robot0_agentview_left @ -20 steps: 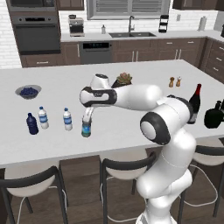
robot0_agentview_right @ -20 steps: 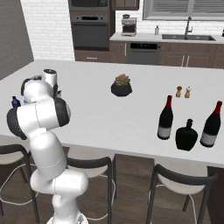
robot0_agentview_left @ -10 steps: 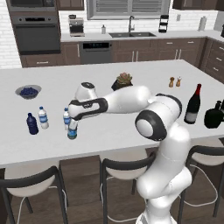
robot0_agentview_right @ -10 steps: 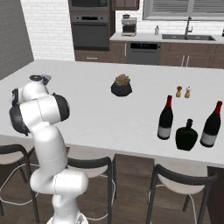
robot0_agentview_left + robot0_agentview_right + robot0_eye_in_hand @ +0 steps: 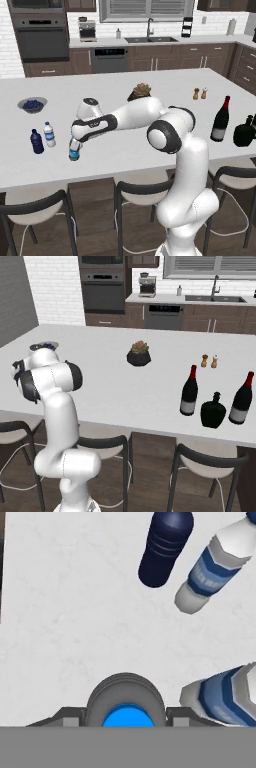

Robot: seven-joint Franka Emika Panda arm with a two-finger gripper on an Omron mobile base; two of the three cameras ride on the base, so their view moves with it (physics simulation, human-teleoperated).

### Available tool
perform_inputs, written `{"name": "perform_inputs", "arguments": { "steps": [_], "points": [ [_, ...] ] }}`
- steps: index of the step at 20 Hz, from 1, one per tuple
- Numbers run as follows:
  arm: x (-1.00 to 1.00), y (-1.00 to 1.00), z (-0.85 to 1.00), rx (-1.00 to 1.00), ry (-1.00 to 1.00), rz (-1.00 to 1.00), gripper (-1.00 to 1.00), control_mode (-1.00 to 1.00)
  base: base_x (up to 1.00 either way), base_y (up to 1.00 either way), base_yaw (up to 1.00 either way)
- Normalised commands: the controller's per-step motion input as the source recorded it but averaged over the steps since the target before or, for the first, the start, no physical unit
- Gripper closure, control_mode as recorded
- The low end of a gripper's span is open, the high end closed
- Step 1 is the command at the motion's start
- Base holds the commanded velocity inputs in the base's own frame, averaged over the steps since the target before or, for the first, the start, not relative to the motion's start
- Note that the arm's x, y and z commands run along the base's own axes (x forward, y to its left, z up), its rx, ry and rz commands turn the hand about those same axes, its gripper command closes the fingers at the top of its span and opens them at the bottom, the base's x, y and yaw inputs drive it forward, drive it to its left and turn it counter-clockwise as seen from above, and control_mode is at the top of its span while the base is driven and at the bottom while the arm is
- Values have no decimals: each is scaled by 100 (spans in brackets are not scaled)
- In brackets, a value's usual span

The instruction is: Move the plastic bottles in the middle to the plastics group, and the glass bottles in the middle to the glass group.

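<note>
Tool (image 5: 75, 145) now lower, clamped on grey-blue bottle (image 5: 74, 151), beside navy bottle (image 5: 36, 141) on white island counter (image 5: 125, 145)

light: even, bright, diffuse | shadows: faint on white countertop (image 5: 125, 150) | glare: none | focus: base views soft, hand view pixelated close-up

Home kitchen: wall oven (image 5: 41, 42), sink (image 5: 151, 39), island counter (image 5: 125, 150), stools (image 5: 142, 197).

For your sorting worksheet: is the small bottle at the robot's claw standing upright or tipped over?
Upright. The small bottle stands on the counter under the claw; the hand view looks straight down on its blue cap.
</note>
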Motion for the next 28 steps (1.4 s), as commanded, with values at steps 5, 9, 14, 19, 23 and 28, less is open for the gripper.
{"name": "perform_inputs", "arguments": {
  "steps": [5, 9, 14, 19, 23, 28],
  "points": [
    [30, 9, -11, 0, 0, 0, 100, -100, 0, 0, 0],
    [13, 5, -19, 0, 0, 3, 100, -100, 0, 0, 0],
    [-9, 3, -34, 0, 0, 3, -100, -100, 0, 0, 0],
    [-6, -2, -25, 0, 0, 0, -100, -100, 0, 0, 0],
    [0, 0, 0, 2, 0, 0, -100, -100, 0, 0, 0],
    [0, 0, 13, 6, 0, 0, -100, -100, 0, 0, 0]
  ]
}}
